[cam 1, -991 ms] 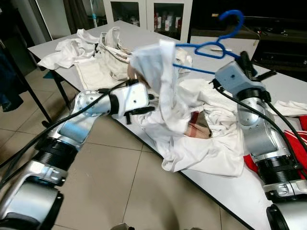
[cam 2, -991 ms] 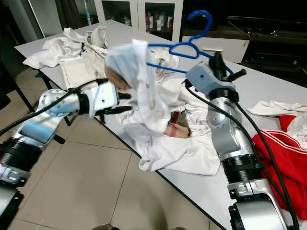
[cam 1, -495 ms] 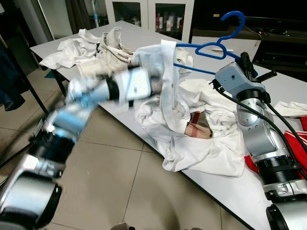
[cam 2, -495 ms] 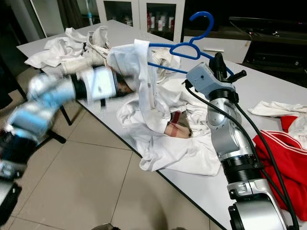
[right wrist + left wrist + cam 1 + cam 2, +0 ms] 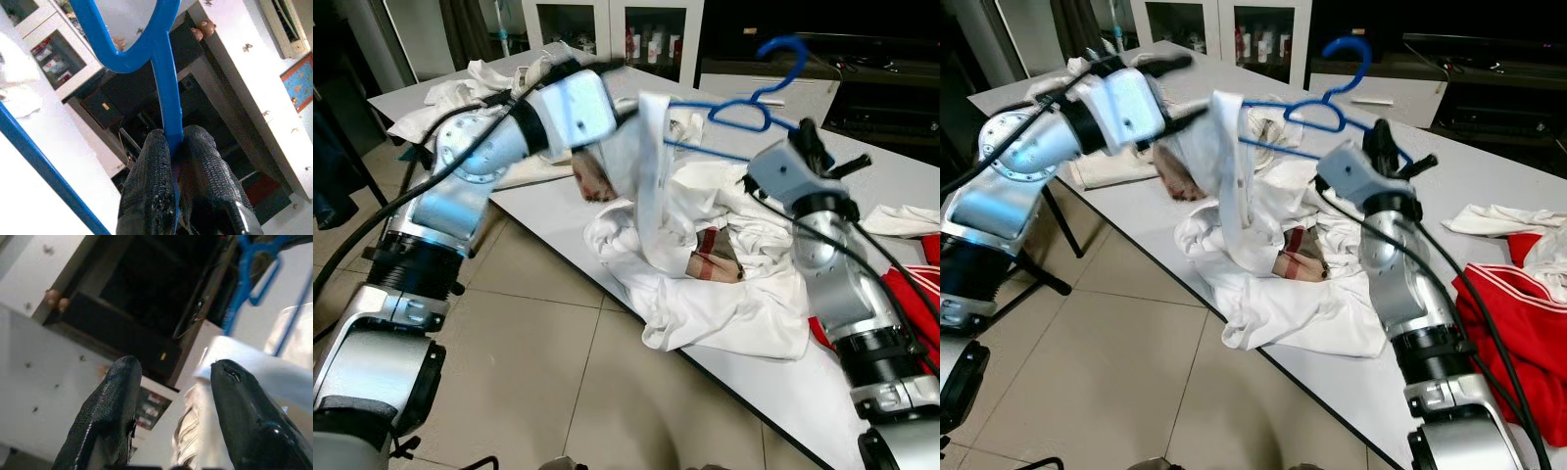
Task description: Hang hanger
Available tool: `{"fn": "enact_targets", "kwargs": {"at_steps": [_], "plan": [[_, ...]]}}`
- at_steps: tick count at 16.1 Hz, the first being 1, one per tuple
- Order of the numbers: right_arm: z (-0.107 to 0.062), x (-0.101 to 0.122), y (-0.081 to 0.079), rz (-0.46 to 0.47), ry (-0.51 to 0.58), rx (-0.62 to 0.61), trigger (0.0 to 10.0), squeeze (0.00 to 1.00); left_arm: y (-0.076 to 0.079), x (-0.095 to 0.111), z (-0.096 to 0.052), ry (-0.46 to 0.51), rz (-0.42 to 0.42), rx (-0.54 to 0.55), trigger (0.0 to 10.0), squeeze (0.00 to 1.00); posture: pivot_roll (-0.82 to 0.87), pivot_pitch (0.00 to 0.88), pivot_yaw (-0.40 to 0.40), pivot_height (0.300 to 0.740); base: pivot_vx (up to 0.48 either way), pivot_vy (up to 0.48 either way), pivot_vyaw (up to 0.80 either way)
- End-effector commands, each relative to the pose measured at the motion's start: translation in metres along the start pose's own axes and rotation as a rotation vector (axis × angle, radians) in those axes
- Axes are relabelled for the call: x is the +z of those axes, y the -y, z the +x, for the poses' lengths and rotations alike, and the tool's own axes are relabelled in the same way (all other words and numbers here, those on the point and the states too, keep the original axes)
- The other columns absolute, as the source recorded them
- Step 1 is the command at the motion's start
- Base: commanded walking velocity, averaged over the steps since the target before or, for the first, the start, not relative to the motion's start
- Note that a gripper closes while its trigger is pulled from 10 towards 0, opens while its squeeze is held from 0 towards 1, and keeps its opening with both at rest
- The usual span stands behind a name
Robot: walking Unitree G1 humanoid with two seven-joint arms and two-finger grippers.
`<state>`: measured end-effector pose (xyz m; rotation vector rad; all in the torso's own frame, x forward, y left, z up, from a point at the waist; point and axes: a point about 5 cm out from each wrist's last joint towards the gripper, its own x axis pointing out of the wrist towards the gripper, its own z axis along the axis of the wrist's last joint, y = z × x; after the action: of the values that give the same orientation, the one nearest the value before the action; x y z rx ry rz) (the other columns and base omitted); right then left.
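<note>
Above the table [image 5: 538, 211], right claw [image 5: 172, 147] pinches blue hanger [image 5: 164, 88].

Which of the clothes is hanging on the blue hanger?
The white shirt nearest the left gripper: it drapes over the blue hanger; the other clothes lie on the table.

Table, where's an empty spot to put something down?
The table is bare at its near edge, right of the white shirt, below the red garment, and behind the right gripper holding the blue hanger. The middle, and the far corner's white clothes pile, are crowded.
</note>
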<state>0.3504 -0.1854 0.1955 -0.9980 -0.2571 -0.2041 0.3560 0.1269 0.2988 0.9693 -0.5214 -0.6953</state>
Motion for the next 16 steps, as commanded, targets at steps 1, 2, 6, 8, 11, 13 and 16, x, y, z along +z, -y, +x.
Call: {"fn": "enact_targets", "kwargs": {"at_steps": [1, 2, 6, 8, 11, 13, 16], "plan": [[-0.001, 0.003, 0.003, -0.018, 0.031, -0.024, 10.0, 0.00, -0.005, 0.003, -0.001, 0.029, -0.011, 0.040, 10.0, 0.00, 0.01, 0.000, 0.035, 0.723, 0.000, 0.000, 0.00], [-0.002, 0.004, 0.003, -0.053, 0.048, -0.034, 10.0, 0.00, -0.002, 0.000, -0.003, 0.010, -0.030, -0.002, 10.0, 0.00, 0.01, 0.000, 0.035, 0.723, 0.000, 0.000, 0.00], [-0.002, 0.013, 0.015, -0.185, 0.139, -0.126, 10.0, 0.00, 0.027, -0.015, -0.014, -0.042, -0.165, -0.199, 10.0, 0.00, 0.01, 0.000, 0.032, 0.723, 0.000, 0.000, 0.00], [-0.003, 0.017, 0.017, -0.261, 0.192, -0.161, 10.0, 0.00, 0.030, -0.015, -0.015, -0.024, -0.200, -0.201, 10.0, 1.00, 0.01, 0.000, 0.030, 0.723, 0.000, 0.000, 0.00], [-0.007, 0.011, 0.018, -0.287, 0.192, -0.170, 10.0, 0.00, 0.029, -0.019, -0.015, -0.056, -0.184, -0.195, 10.0, 0.99, 0.02, 0.000, 0.030, 0.723, 0.000, 0.000, 0.00], [-0.008, 0.008, 0.017, -0.286, 0.182, -0.166, 10.0, 0.00, 0.026, -0.022, -0.016, -0.074, -0.163, -0.175, 10.0, 0.00, 0.01, 0.000, 0.032, 0.723, 0.000, 0.000, 0.00], [-0.010, 0.009, 0.008, -0.290, 0.191, -0.129, 10.0, 0.00, 0.019, -0.025, -0.016, -0.087, -0.158, -0.114, 10.0, 0.00, 0.01, 0.000, 0.031, 0.723, 0.000, 0.000, 0.00]]}}
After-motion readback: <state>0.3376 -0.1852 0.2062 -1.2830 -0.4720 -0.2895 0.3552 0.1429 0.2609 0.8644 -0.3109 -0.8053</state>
